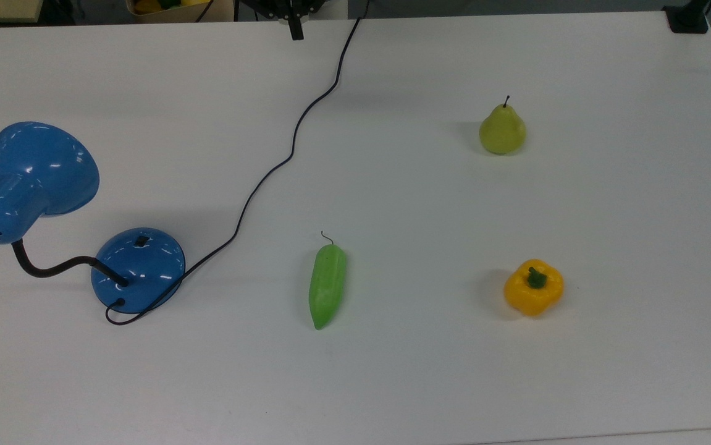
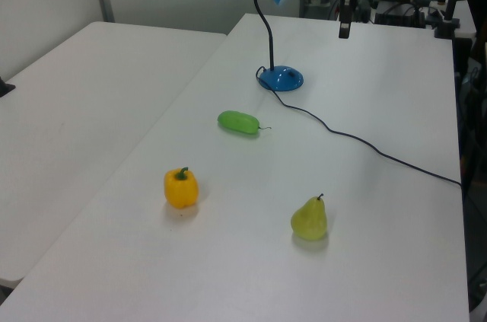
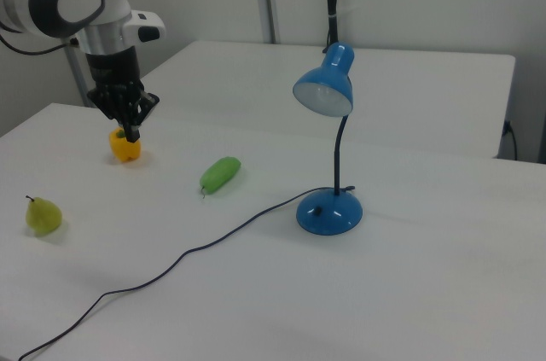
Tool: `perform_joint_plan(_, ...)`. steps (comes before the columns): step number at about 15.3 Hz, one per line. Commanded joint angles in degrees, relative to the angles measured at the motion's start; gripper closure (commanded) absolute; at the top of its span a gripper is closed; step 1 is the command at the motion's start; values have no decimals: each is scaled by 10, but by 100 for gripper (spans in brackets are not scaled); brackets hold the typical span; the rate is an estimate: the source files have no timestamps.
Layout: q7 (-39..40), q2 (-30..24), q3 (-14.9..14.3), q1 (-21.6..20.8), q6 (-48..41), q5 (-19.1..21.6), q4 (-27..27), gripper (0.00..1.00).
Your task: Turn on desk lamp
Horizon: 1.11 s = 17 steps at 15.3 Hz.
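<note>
While the desk lamp (image 1: 52,216) stands at the top view's left on the white table (image 1: 429,383), its switch (image 1: 141,241) untouched, its cord (image 1: 293,142) snakes toward the far edge, where the gripper (image 1: 296,32) hangs with fingers pressed together, gripping nothing. Rightward lie a green cucumber (image 1: 327,285), a pear (image 1: 502,129) and a yellow pepper (image 1: 534,288).

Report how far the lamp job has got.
Nothing looks done yet: the desk lamp is unlit, its shade dark inside. In hand: the gripper is shut and empty, hanging above the table, well away from the lamp. Left: reach the switch on the round base and press it.
</note>
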State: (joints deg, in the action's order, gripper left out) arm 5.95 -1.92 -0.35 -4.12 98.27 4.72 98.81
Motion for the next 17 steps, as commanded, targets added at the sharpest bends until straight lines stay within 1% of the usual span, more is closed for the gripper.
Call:
perform_joint_plan(1, -2, 3, -22, -2, 15, -31, 9, 100)
perform_joint_plan(5, -2, 7, -55, -2, 87, -39, 45, 100)
perform_joint_plan(7, -2, 9, -62, -1, 126, -56, 67, 100)
perform_joint_plan(9, -2, 19, -80, -1, 168, -62, 82, 100)
perform_joint_plan(10, -4, 31, -90, -1, 204, -62, 90, 100)
perform_joint_plan(12, -4, 50, -99, -1, 262, -62, 103, 100)
perform_joint_plan(14, -4, 67, -104, 0, 307, -62, 110, 100)
perform_joint_plan(17, -5, 110, -109, 3, 378, -61, 112, 100)
